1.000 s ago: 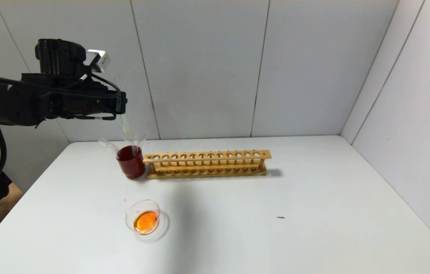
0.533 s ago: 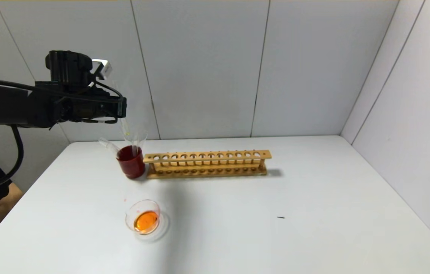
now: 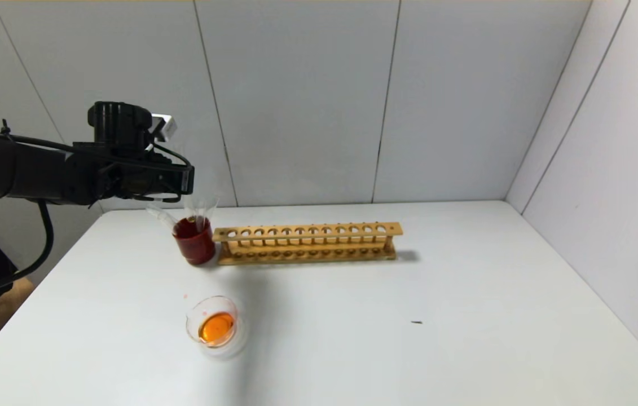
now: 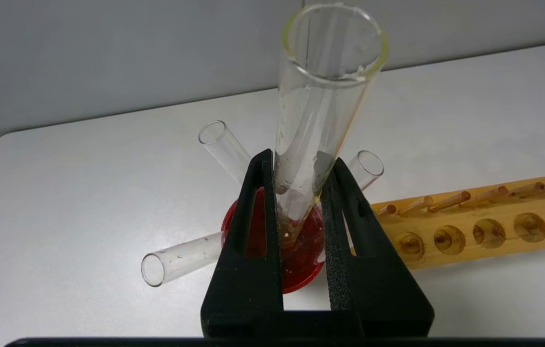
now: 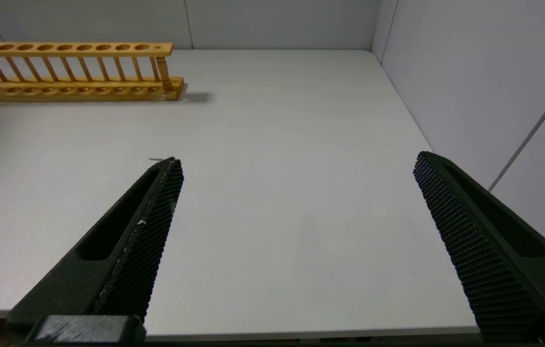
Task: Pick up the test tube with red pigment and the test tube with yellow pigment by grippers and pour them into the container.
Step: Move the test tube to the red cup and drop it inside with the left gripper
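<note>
My left gripper (image 3: 185,181) is shut on the test tube with yellow pigment (image 4: 323,96), which stands upright between the fingers (image 4: 253,202). The tube looks nearly empty, with a yellow tint on its rim and wall. Its lower end reaches into the dark red cup (image 3: 194,242), which also shows in the left wrist view (image 4: 301,270). The container (image 3: 214,322), a clear glass dish holding orange liquid, sits on the table in front of the cup. No tube with red liquid shows. My right gripper (image 5: 296,159) is open and empty over the table's right side.
Three colourless tubes lean out of the red cup (image 4: 224,147) (image 4: 366,169) (image 4: 176,258). An empty wooden tube rack (image 3: 307,242) stands right of the cup. A small dark speck (image 3: 416,322) lies on the white table (image 3: 409,361).
My left gripper has come down and slightly right with the tube. The tube's lower end has dropped from above the cup into it. The dish and rack have not moved.
</note>
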Action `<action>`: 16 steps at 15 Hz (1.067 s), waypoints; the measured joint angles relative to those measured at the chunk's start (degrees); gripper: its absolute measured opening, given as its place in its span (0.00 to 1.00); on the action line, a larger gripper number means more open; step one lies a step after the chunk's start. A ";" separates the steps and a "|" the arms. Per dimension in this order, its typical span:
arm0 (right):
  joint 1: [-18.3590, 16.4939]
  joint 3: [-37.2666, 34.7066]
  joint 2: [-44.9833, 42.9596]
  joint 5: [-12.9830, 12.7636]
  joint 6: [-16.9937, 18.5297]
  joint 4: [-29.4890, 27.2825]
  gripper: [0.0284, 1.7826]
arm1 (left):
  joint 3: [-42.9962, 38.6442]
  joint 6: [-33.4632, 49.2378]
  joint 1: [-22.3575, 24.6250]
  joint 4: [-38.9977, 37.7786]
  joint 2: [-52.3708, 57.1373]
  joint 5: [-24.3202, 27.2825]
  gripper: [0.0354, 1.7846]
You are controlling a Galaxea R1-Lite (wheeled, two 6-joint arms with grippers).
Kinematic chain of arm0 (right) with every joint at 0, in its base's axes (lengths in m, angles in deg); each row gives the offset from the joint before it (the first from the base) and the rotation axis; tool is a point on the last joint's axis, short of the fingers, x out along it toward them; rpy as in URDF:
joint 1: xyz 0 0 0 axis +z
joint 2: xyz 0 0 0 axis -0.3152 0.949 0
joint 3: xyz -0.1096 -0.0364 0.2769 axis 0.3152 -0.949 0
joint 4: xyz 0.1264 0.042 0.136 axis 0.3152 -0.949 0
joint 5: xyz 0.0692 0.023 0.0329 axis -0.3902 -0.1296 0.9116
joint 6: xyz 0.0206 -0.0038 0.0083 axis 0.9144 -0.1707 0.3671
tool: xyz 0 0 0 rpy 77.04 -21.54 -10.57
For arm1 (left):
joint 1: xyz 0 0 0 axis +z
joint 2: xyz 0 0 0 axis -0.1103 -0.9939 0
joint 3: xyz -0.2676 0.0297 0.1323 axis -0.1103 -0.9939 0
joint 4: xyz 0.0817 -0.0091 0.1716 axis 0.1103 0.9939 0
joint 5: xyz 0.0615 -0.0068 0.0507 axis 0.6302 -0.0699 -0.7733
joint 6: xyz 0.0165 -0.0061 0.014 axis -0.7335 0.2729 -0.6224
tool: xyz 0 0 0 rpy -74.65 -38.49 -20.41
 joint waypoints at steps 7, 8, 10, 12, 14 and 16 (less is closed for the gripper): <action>0.00 0.00 0.00 -0.02 0.00 0.02 0.98 | -3.50 0.00 0.52 -3.69 -2.21 0.06 0.15; 0.00 0.00 0.00 0.00 0.00 0.02 0.98 | -3.67 0.00 0.52 -3.72 -2.40 0.06 0.15; 0.00 0.00 0.00 0.00 0.00 0.00 0.98 | -3.85 -0.02 0.41 -3.78 -2.71 0.04 0.15; 0.00 0.00 0.00 -0.02 0.02 0.02 0.98 | -4.10 0.02 0.38 -3.83 -2.84 0.06 0.15; 0.02 0.00 0.00 0.00 0.00 0.02 0.98 | -4.57 0.22 0.30 -4.17 -2.95 0.06 0.15; 0.02 0.00 0.00 -0.02 0.00 0.00 0.98 | -5.34 0.26 0.30 -5.66 -3.06 0.11 0.15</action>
